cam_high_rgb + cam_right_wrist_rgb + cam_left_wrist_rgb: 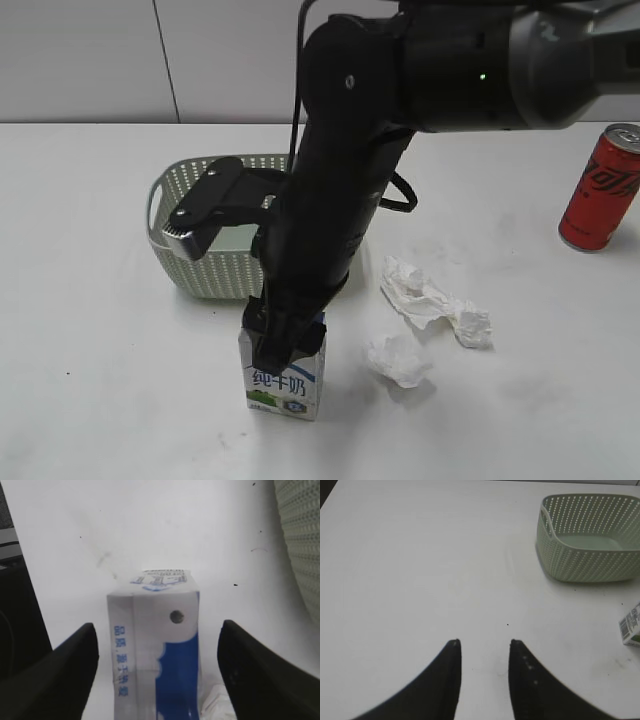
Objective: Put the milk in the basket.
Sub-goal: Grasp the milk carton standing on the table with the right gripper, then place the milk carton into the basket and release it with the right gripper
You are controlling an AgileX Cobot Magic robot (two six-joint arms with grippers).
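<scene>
The milk (284,381) stands outside the basket (590,540) (nothing inside).

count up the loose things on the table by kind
milk carton: 1
basket: 1
soda can: 1
crumpled tissue: 2, one larger, one smaller
total: 5

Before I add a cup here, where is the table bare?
Left of the basket and milk the table is bare. Crowded: tissues right of the milk, can far right.
</scene>
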